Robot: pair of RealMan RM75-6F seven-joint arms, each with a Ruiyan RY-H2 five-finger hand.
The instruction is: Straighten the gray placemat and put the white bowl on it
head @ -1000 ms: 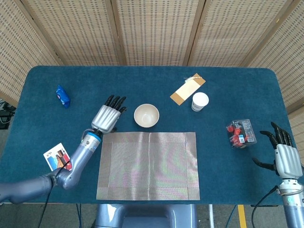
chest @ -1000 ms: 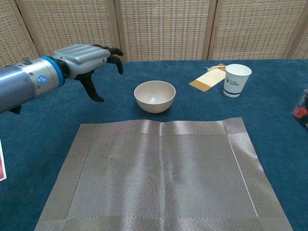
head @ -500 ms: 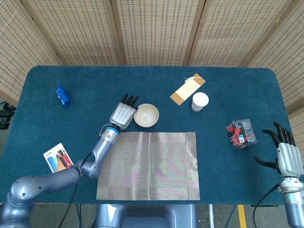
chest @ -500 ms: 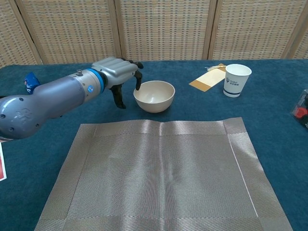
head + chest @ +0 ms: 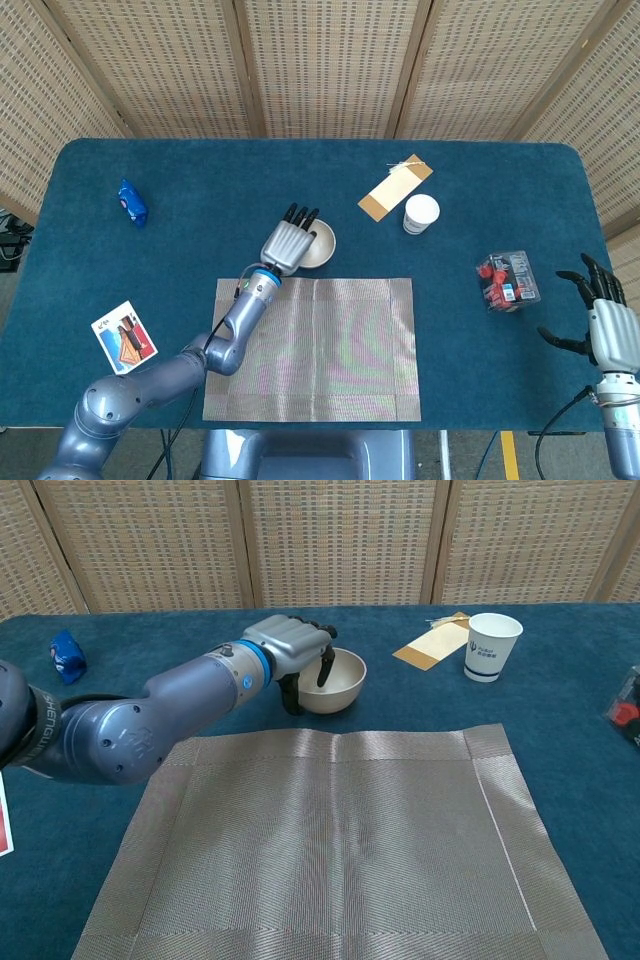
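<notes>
My left hand point(image 5: 292, 646) is closing on the bowl point(image 5: 338, 683), fingers hooked inside its rim, thumb outside. The bowl sits on the tabletop point(image 5: 200, 190) just beyond the placemat point(image 5: 315, 350), which lies flat. My right hand point(image 5: 603, 325) hovers open, holding nothing, near the tabletop's right edge.
</notes>
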